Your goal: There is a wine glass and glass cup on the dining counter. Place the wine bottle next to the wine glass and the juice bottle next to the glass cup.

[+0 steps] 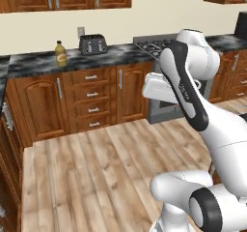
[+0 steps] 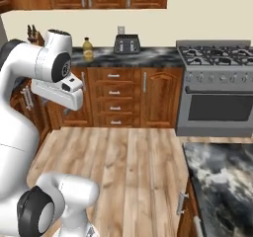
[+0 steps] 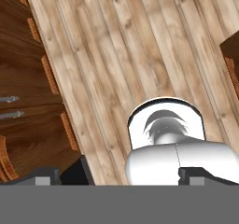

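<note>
Marbled corner of dining surface point(image 2: 222, 177) nearest, lower right. Claw point(image 3: 119, 174) hangs over plank floor point(image 1: 96, 168), fingertips point(image 3: 46, 176) set wide apart, nothing between them. Farther off, juice bottle point(image 1: 61, 53) stands upright on wall surface point(image 1: 38, 62), left of black toaster point(image 1: 92, 44); gas stove point(image 2: 217, 90) to right.

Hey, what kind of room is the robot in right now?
A home-style kitchen, rendered: a gas stove with an oven, a toaster and a juice bottle on a marbled wall counter, wooden cabinets below.
</note>
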Available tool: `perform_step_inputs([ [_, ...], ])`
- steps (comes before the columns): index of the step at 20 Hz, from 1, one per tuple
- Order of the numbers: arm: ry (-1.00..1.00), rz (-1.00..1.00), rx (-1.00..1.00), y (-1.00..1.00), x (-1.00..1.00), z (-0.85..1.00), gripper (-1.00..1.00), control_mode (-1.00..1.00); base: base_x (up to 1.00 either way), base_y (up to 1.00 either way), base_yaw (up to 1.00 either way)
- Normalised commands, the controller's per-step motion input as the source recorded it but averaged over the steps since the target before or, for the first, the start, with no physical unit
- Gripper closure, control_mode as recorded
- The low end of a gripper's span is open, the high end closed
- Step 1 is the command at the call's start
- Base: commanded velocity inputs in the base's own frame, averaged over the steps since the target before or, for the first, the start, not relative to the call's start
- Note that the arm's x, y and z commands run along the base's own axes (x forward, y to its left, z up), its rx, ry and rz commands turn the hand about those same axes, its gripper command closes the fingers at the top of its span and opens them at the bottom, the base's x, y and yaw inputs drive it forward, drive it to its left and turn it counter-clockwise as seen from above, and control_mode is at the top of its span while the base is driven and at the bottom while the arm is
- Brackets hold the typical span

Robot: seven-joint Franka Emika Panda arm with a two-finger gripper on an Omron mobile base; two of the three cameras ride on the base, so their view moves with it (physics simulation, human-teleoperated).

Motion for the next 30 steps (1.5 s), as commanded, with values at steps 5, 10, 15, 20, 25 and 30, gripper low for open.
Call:
perform_step_inputs([
  [5,0.0,0.0,0.0,0.0,0.0,0.0,-1.0,1.0,1.0,0.53,0.0],
  [10,0.0,0.0,0.0,0.0,0.0,0.0,-1.0,1.0,1.0,0.48,0.0],
  [15,0.0,0.0,0.0,0.0,0.0,0.0,-1.0,1.0,1.0,0.35,0.0],
  [20,0.0,0.0,0.0,0.0,0.0,0.0,-1.0,1.0,1.0,0.24,0.0],
  [25,0.0,0.0,0.0,0.0,0.0,0.0,-1.0,1.0,1.0,0.17,0.0],
  [30,0.0,0.0,0.0,0.0,0.0,0.0,-1.0,1.0,1.0,0.04,0.0],
])
